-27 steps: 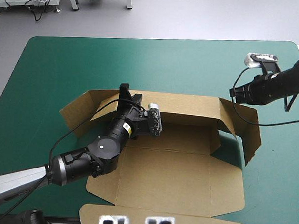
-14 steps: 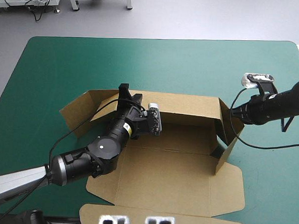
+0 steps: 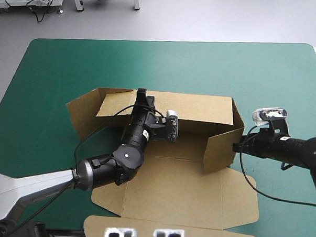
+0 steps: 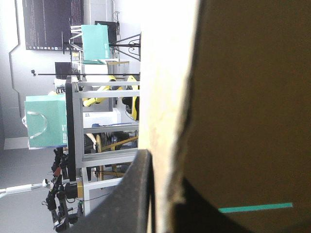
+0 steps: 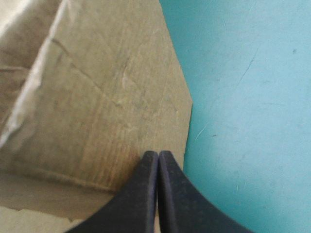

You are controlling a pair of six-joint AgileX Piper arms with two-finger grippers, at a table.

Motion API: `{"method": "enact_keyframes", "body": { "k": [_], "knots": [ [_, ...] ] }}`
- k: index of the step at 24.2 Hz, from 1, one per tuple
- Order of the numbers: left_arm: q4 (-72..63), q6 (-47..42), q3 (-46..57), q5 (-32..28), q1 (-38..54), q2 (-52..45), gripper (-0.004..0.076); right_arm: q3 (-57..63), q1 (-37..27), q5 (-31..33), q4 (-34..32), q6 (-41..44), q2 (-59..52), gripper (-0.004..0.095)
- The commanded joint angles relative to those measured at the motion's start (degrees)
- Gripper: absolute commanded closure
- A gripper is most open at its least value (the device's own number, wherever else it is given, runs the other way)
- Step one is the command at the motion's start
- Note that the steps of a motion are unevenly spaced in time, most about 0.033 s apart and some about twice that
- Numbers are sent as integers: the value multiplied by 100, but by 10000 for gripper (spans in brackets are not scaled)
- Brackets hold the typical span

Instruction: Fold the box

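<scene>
Raising the walls: the back wall is held up and the right end flap is pushed in.

The box (image 3: 197, 178), a cut sheet of brown corrugated board with creased fold lines, lies at the middle of the teal-green bench (image 3: 60, 67), its base and front panels flat. The left gripper (image 3: 142, 94) seems to pinch the top edge of the upright back wall (image 3: 200, 107) between its black fingers, and its wrist view shows a dark finger on each side of the raw, fluted edge. The right gripper (image 3: 235, 147), fingers closed to a point and empty, presses the outer face of the box's right end flap (image 3: 219, 150), which stands swung inward. The left end flap (image 3: 82, 115) splays outward. Next, I judge, the right flap needs squaring to the back wall before the front wall is raised, and the stiff board may spring back.
</scene>
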Motion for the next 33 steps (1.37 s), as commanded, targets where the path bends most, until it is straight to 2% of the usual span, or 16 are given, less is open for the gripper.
{"method": "enact_keyframes", "body": {
  "k": [1,3,5,9,11,19,30,33],
  "knots": [
    [-379,-119,-41,60,-12,-55,733,327,-6,-840,1162,-1176,-278,921],
    [-209,-119,-41,60,-12,-55,733,399,-6,-763,1373,-1729,-267,920],
    [-175,-154,-41,60,-12,-55,733,397,-6,-719,1345,-1717,-267,878],
    [-80,-512,-41,74,-12,-55,733,266,-6,-297,904,-1727,-267,523],
    [173,-795,-41,123,-12,-55,733,227,-6,-159,760,-1727,-267,462],
    [769,-1595,-93,192,-12,-144,733,140,-6,336,785,-1727,-277,451],
    [807,-1593,-209,64,-12,-144,733,140,-6,1048,1110,-1698,-277,451],
    [807,-1593,-209,54,-12,-144,733,140,-6,1488,1186,-1698,-277,451]
  ]
}}
